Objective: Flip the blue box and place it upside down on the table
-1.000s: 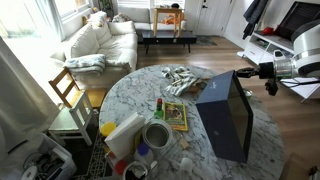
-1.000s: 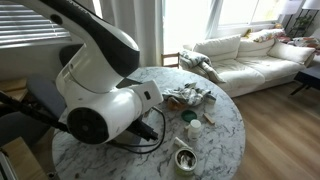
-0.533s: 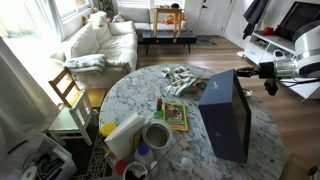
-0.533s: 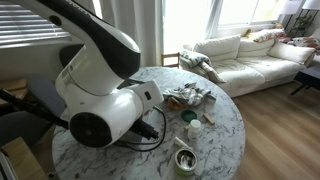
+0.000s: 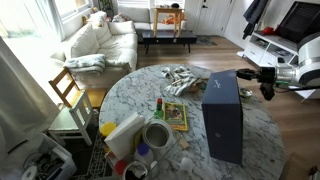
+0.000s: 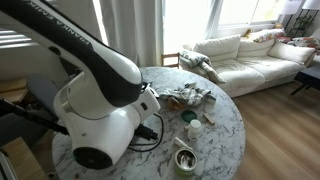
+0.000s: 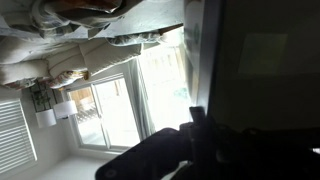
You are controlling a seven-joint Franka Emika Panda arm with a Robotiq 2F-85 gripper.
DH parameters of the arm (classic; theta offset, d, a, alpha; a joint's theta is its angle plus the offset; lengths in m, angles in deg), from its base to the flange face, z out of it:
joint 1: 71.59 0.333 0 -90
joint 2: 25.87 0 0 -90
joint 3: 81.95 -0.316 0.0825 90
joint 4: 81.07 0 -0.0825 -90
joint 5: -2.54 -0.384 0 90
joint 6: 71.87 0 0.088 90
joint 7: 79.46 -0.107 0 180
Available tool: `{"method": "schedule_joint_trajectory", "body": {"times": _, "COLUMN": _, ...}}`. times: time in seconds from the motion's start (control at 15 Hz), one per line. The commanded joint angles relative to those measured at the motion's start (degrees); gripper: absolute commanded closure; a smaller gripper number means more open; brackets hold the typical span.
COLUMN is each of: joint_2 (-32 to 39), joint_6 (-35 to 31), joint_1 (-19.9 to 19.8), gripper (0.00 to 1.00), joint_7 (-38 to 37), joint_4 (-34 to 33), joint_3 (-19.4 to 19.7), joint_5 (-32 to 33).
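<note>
The round marble table fills the middle of an exterior view, with a white sofa beyond it at about 11 o'clock. In an exterior view the robot's bulky white arm blocks the left part of the tabletop, hiding the box entirely.

The blue box stands on one long edge on the table, at the 3 o'clock side of the top, its plain navy outside facing the camera and its upper edge running toward 12 o'clock. The gripper sits at the box's upper corner, at about 1 o'clock from the box's middle. Its fingers are pinched on the rim. In the wrist view the box is a dark slab (little detail there), and the gripper shows only as black shapes.

A white roll lies toward 8 o'clock of the table's centre, a colourful booklet just beside it, between roll and box. A crumpled heap lies at 12 o'clock.
</note>
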Motion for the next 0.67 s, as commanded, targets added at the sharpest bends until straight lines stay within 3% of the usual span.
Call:
{"method": "schedule_joint_trajectory", "body": {"times": 0.0, "joint_2": 2.0, "joint_6": 7.1, "joint_1": -0.2, "gripper": 0.99, "joint_7": 7.8, "joint_4": 1.7, "joint_3": 1.6, "joint_5": -3.7}}
{"method": "schedule_joint_trajectory", "body": {"times": 0.27, "joint_2": 4.3, "joint_6": 14.4, "joint_1": -0.4, "gripper": 0.99, "joint_7": 13.0, "joint_4": 2.4, "joint_3": 2.3, "joint_5": -5.5}}
{"method": "schedule_joint_trajectory", "body": {"times": 0.6, "joint_2": 5.8, "joint_6": 16.2, "joint_1": 0.0, "gripper": 0.99, "joint_7": 18.5, "joint_4": 1.5, "joint_3": 2.9, "joint_5": -3.7}}
